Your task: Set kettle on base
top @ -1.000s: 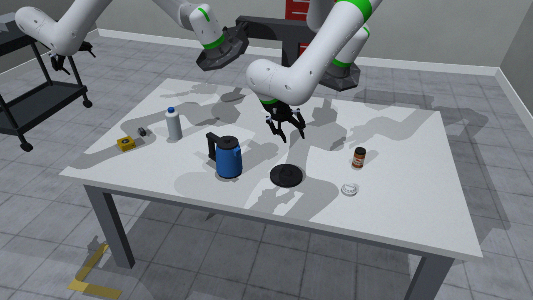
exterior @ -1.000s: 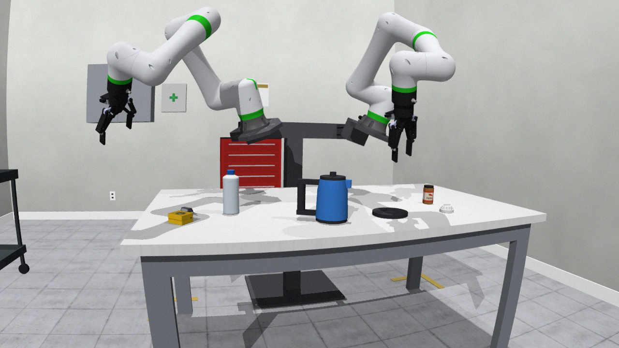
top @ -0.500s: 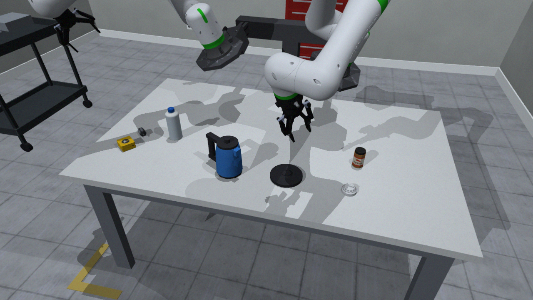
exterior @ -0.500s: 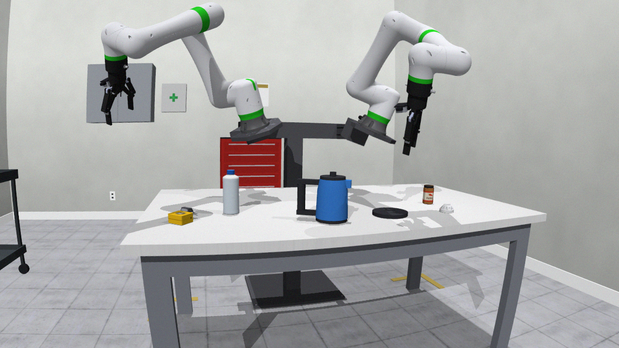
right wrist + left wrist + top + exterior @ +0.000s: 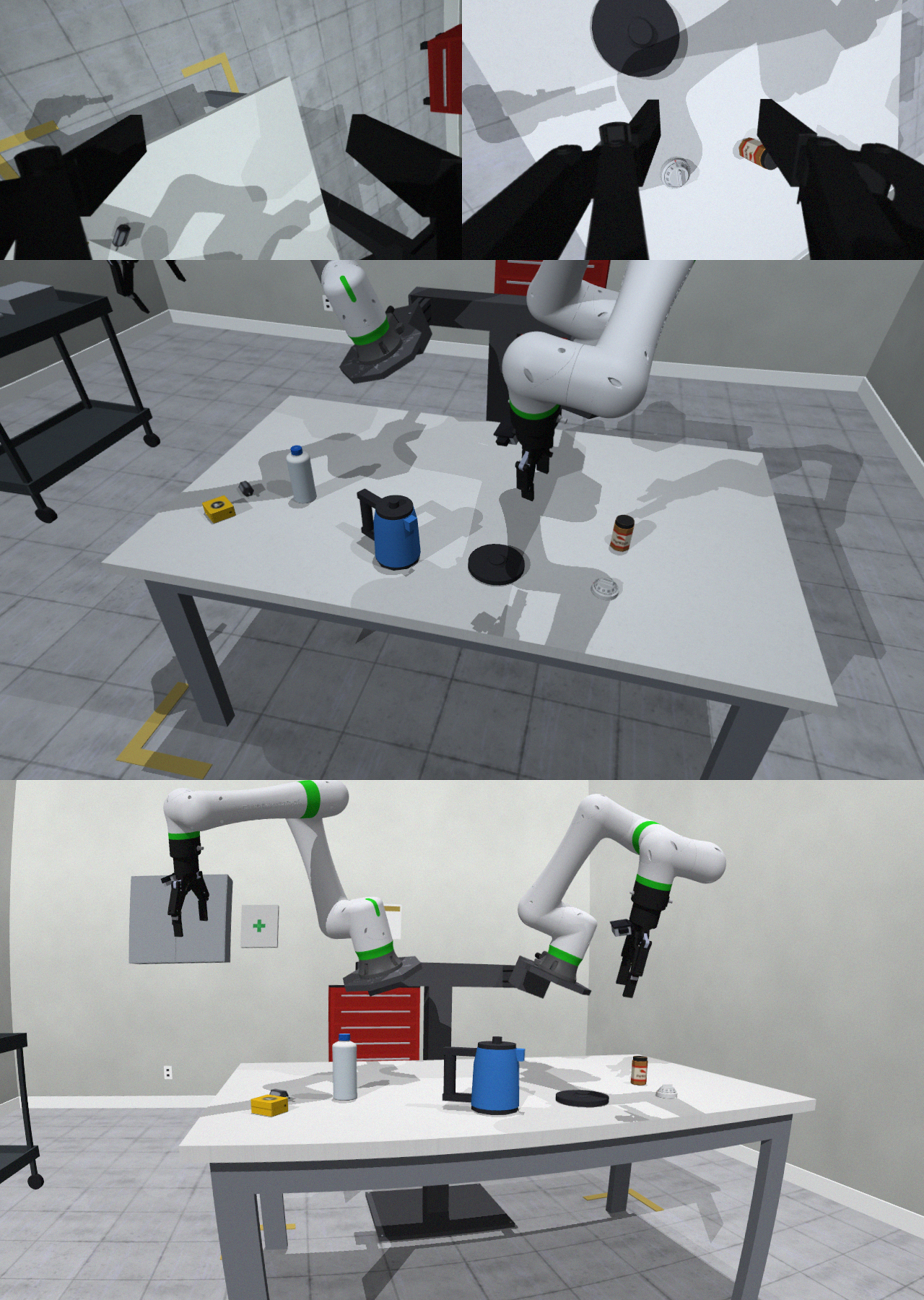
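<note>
The blue kettle (image 5: 396,538) (image 5: 495,1080) stands upright on the table, with its black handle (image 5: 367,515) (image 5: 449,1074) towards the bottle. Its underside and ring are hidden. The round black base (image 5: 481,573) (image 5: 582,1098) (image 5: 610,47) lies beside the kettle, its low stud (image 5: 496,558) (image 5: 640,32) uncovered. My left gripper (image 5: 535,481) (image 5: 626,985) (image 5: 709,118) is partly open and empty, high above the table on the base's side of the kettle. My right gripper (image 5: 161,293) (image 5: 190,924) (image 5: 245,133) is wide open and empty, high up on the bottle's side, far from the kettle.
A white bottle (image 5: 302,478) (image 5: 344,1070), a yellow box (image 5: 218,509) (image 5: 269,1105) and a small dark object (image 5: 245,488) (image 5: 121,235) stand beyond the handle. A spice jar (image 5: 621,534) (image 5: 639,1070) (image 5: 752,152) and a white dial (image 5: 605,588) (image 5: 665,1091) (image 5: 676,173) lie beyond the base.
</note>
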